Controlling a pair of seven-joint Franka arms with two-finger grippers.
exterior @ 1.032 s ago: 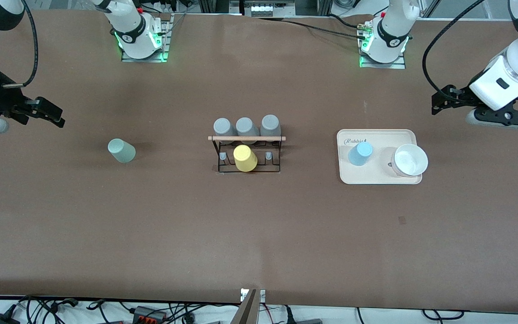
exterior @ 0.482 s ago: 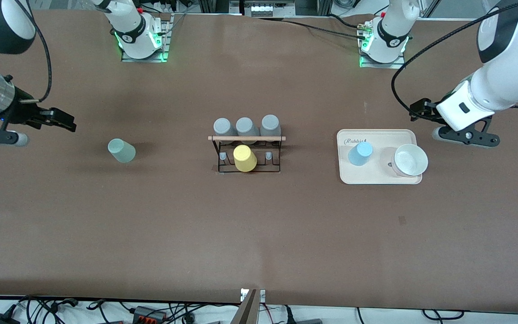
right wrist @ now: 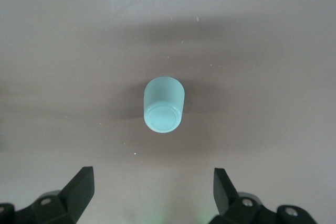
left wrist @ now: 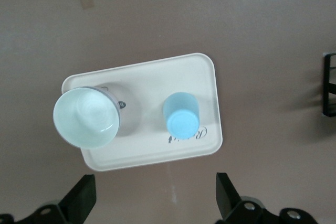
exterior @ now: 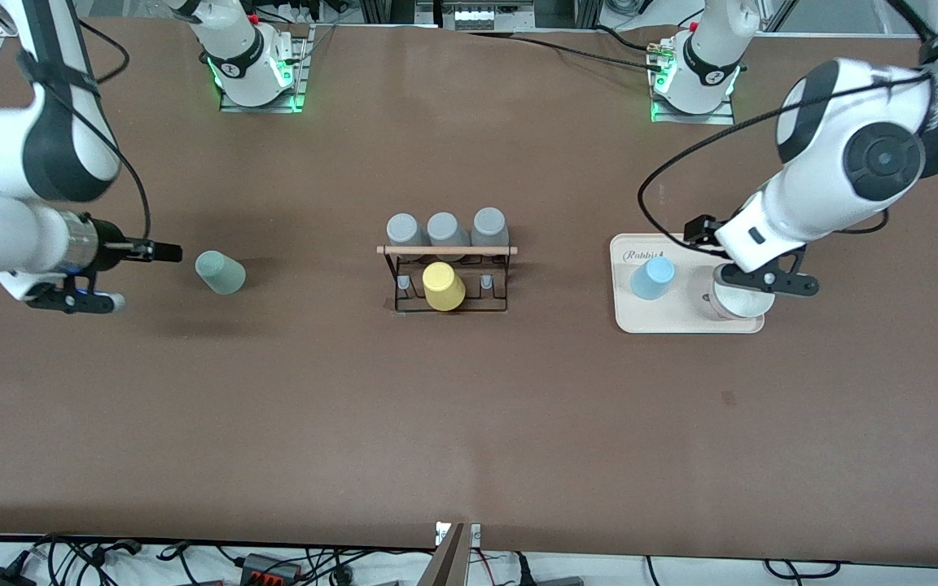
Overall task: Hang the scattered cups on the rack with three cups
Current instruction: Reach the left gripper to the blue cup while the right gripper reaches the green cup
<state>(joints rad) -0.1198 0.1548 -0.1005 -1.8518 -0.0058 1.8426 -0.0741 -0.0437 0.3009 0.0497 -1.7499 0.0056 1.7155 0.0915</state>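
Observation:
The mint-green cup (exterior: 221,272) stands upside down on the table toward the right arm's end and shows in the right wrist view (right wrist: 163,104). My right gripper (exterior: 166,253) (right wrist: 151,182) is open and empty beside it, apart from it. The light blue cup (exterior: 652,277) (left wrist: 181,114) stands upside down on the cream tray (exterior: 681,325). My left gripper (exterior: 695,230) (left wrist: 155,187) is open and empty over the table at the tray's edge farther from the front camera. The black wire rack (exterior: 447,251) stands mid-table.
The rack holds three grey cups (exterior: 446,229) on its farther side and a yellow cup (exterior: 444,286) between two bare grey-tipped pegs (exterior: 404,282). A white bowl (exterior: 742,301) (left wrist: 85,117) stands on the tray (left wrist: 207,77), partly hidden by the left hand.
Both arms have swung in from the table's ends. The right gripper has come close to the mint-green cup. The left gripper has come to the tray and now covers part of the bowl.

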